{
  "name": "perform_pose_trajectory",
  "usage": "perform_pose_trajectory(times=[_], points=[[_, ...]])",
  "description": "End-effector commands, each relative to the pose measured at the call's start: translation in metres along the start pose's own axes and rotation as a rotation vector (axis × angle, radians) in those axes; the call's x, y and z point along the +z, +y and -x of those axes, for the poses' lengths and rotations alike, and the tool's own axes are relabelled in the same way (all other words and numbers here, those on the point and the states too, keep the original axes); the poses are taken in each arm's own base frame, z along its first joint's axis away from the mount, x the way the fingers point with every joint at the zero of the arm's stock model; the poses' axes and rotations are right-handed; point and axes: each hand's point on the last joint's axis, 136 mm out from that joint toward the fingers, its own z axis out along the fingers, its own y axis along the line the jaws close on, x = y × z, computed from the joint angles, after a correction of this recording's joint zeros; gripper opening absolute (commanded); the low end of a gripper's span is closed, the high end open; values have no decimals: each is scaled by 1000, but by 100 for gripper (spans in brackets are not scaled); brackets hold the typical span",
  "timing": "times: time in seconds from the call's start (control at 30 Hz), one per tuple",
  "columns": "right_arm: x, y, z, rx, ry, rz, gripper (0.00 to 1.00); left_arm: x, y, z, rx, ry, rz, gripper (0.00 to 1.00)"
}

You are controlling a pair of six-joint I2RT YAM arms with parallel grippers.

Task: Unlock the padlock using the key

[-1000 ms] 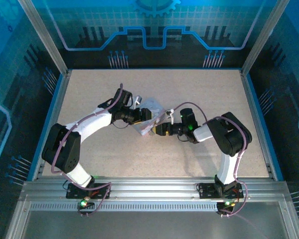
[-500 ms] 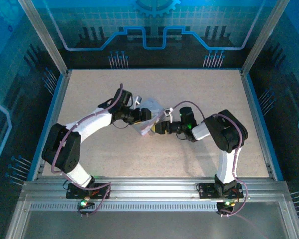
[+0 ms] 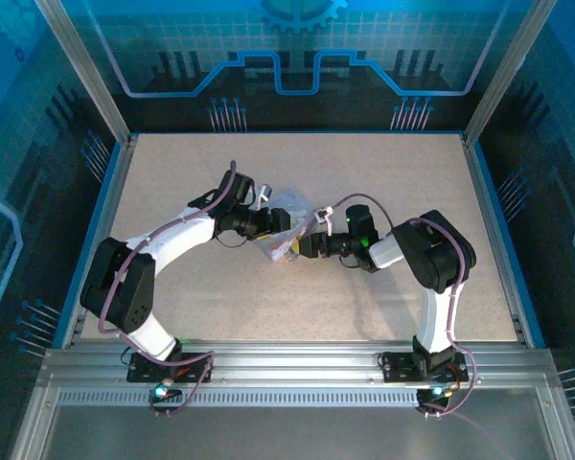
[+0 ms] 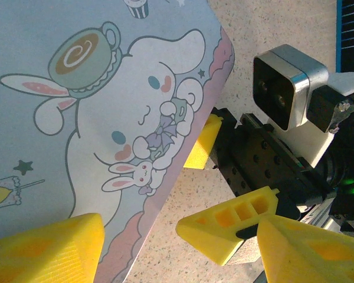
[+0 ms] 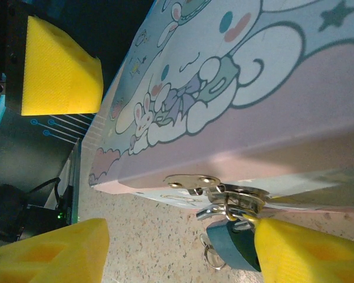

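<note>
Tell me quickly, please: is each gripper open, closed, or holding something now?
Left gripper: open, gripping nothing.
Right gripper: open; the padlock is beside one finger, not gripped.

No legible writing, numbers or brand marks anywhere.

The lid of the tin box (image 4: 76, 118) carries only printed drawings: a white long-eared cartoon animal, small rabbits, a teacup and stars, without letters. The dark body of the padlock (image 5: 231, 244) shows no readable mark. The blue far wall (image 3: 297, 43) bears a gear emblem and line patterns, no words.
</note>
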Motion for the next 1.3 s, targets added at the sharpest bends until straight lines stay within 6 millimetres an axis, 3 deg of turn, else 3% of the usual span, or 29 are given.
perform_pose_trajectory(times=[0.0, 0.63, 1.27], points=[[-1, -8, 4, -13, -7, -9, 67, -5, 2, -1, -15, 1, 14, 71], [0, -3, 5, -14, 13, 18, 65, -6, 1, 1, -18, 0, 14, 70], [-9, 5, -1, -40, 5, 20, 43, -6, 1, 1, -19, 0, 16, 70]])
